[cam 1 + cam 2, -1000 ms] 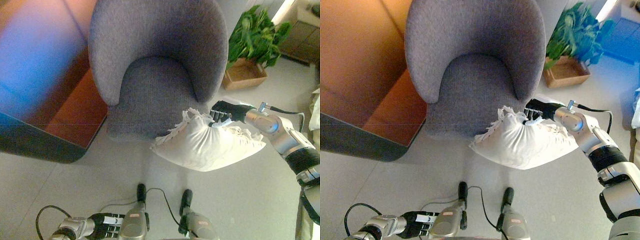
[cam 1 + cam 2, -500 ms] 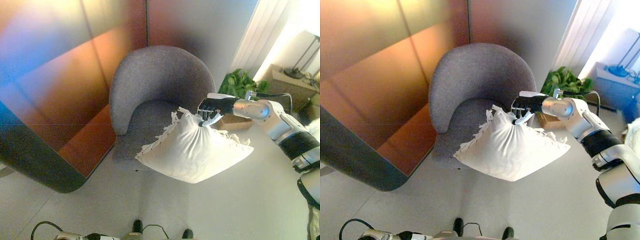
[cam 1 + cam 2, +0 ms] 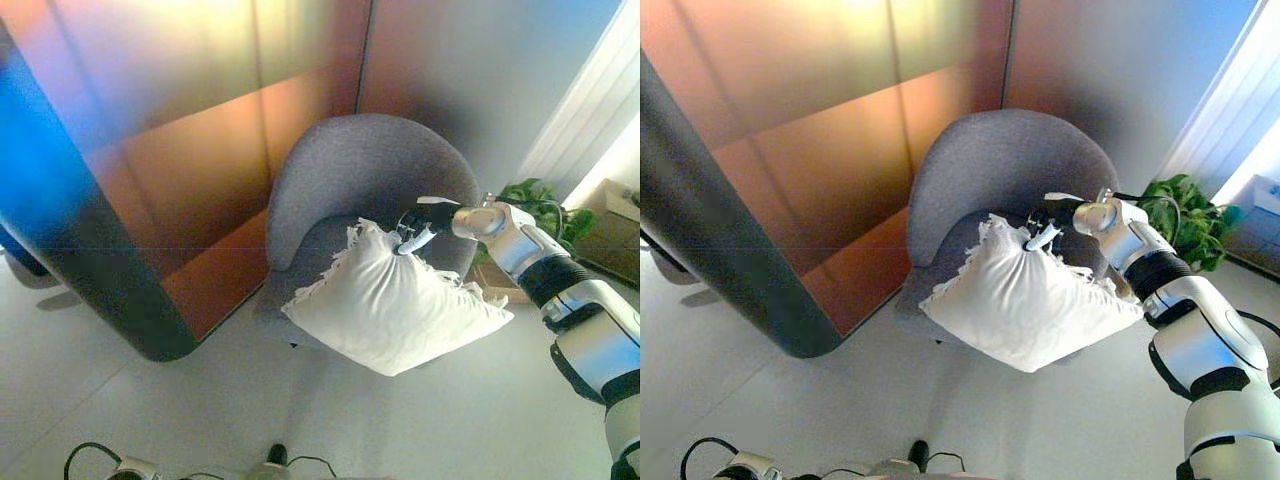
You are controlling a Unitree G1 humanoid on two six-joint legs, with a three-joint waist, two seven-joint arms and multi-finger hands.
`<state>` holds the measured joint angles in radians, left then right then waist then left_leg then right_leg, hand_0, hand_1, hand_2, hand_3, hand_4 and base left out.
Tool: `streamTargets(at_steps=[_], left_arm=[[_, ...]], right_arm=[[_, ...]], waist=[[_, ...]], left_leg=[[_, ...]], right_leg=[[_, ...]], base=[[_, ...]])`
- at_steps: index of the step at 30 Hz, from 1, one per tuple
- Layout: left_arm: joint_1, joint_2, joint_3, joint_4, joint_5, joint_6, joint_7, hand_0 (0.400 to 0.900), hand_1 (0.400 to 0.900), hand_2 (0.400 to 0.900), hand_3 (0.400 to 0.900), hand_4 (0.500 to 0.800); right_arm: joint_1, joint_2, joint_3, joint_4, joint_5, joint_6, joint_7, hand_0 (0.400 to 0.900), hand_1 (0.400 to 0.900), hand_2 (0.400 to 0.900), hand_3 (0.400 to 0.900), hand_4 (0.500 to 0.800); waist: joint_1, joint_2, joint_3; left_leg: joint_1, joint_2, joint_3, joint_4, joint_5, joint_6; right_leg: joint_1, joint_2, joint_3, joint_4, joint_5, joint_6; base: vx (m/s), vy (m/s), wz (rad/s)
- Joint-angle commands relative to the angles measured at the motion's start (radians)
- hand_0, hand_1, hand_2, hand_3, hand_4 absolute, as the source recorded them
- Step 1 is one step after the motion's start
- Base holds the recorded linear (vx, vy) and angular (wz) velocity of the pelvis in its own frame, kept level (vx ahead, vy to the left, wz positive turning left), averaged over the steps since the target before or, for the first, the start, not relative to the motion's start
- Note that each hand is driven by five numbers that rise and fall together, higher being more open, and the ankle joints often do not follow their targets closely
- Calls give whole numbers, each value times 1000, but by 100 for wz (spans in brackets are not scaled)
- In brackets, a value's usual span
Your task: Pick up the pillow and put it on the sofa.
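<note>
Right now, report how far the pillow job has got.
Pickup is done: the right hand has its fingers bunched on the white pillow, which hangs in front of the grey sofa, over its seat edge. Left: lower it onto the seat and let go.

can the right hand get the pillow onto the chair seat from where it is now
Probably yes: the right hand grips the pillow by its top edge, already hanging over the front of the grey chair, with nothing between them.
</note>
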<state>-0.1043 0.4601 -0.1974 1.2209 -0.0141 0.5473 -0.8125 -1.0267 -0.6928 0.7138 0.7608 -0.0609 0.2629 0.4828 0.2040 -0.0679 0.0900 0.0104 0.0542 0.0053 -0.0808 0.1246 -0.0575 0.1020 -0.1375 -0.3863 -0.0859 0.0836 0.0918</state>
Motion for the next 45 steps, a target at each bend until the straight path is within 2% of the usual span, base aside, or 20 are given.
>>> streamTargets(at_steps=[1,4,10,16,19,20,21,22,30,36,45], left_arm=[[-18,-49,-90,87,19,81,-91,900,900,900,900,800],[-53,-26,-105,72,-10,96,-82,900,900,900,900,800],[-85,3,-140,41,-54,128,-72,900,900,900,900,800],[-61,17,-148,37,-74,115,-56,900,900,900,900,800],[-52,29,-152,35,-65,103,-74,900,900,900,900,800],[-47,30,-155,32,-65,96,-76,900,900,900,900,800],[-42,32,-161,28,-68,90,-78,900,900,900,900,800],[-36,33,-161,29,-66,78,-82,900,900,900,900,800],[-4,62,-141,31,-65,-7,-112,900,900,900,900,800],[23,66,-129,28,-48,-46,-139,900,900,900,900,800],[42,68,-124,30,-51,-107,-149,900,900,900,900,800]], right_arm=[[-364,-18,-34,63,30,22,-148,400,400,400,400,500],[-391,-11,-19,94,58,39,-220,400,400,400,400,500],[-436,-54,31,159,97,29,-295,400,400,400,400,500],[-494,-124,72,283,114,-3,-302,400,400,400,400,500],[-513,-164,85,338,136,-44,-315,400,400,400,400,500],[-518,-173,86,349,139,-55,-326,416,416,416,416,509],[-524,-186,92,358,135,-53,-374,553,553,553,553,592],[-526,-191,91,366,143,-45,-389,900,900,900,900,800],[-527,-246,101,408,140,-77,-381,900,900,900,900,800],[-515,-281,102,415,133,-113,-357,900,900,900,900,800],[-484,-317,94,417,143,-145,-331,900,900,900,900,800]], waist=[[33,-82,45],[49,-91,100],[73,-95,165],[93,-93,174],[100,-92,168],[102,-91,168],[104,-87,166],[103,-83,165],[93,-73,160],[81,-68,155],[61,-58,142]], left_leg=[[28,-11,21,-6,-108,6],[-20,0,10,-6,-100,9],[-91,11,-13,-6,-88,11],[-98,15,-19,-6,-93,9],[-99,15,-24,-6,-97,7],[-99,15,-24,-6,-99,7],[-100,14,-27,-6,-100,6],[-99,14,-25,-6,-101,6],[-103,16,-8,-6,-107,2],[-97,16,9,-6,-112,0],[-96,14,29,-6,-116,-3]], right_leg=[[-17,-8,6,40,-11,50],[-59,-2,4,45,-8,50],[-109,6,-8,42,-8,48],[-108,8,-21,46,-20,47],[-107,6,-27,46,-24,50],[-107,5,-29,45,-24,51],[-109,4,-30,46,-24,52],[-109,3,-32,48,-26,53],[-121,1,-24,45,-26,55],[-119,0,-17,40,-26,53],[-124,-3,-7,31,-23,53]], base=[[-83,-29,11],[-176,-38,12],[-107,-19,14],[31,10,9],[49,-7,10],[37,-6,6],[21,6,4],[0,0,0],[-14,-7,-5],[-7,-10,-8],[-17,-6,-7]])
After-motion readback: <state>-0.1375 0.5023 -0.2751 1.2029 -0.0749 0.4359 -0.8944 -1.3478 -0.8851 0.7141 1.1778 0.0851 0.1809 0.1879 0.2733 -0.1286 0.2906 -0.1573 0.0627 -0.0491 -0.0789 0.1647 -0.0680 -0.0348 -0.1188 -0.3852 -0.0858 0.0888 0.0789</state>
